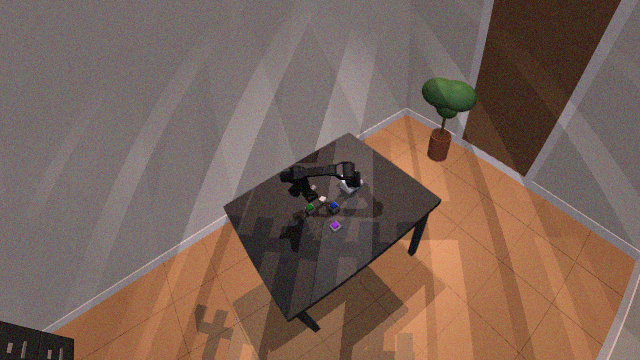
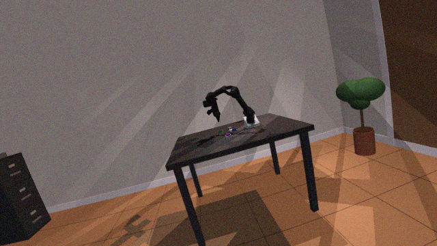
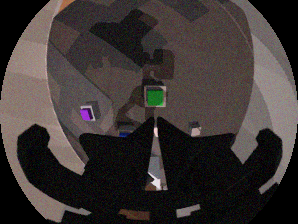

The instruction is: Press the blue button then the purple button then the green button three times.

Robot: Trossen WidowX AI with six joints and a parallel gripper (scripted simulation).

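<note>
The green button [image 1: 310,206] [image 2: 220,130] [image 3: 154,98] sits on the dark table [image 1: 280,265] [image 2: 280,127]. The blue button [image 1: 334,206] [image 2: 233,130] is to its right in the top view, and the purple button [image 1: 335,226] [image 2: 227,134] [image 3: 88,113] lies nearer the table's front. My gripper [image 1: 302,195] [image 2: 218,119] [image 3: 154,120] is shut and empty. It hangs well above the table, a little behind the green button. In the wrist view the green button lies just ahead of the fingertips.
Two small white blocks [image 1: 322,198] [image 1: 313,187] lie between the buttons and the arm's white base [image 1: 348,187] [image 2: 251,122]. A potted plant [image 1: 445,100] [image 2: 360,90] stands in the corner, and a dark filing cabinet [image 2: 17,195] stands by the wall.
</note>
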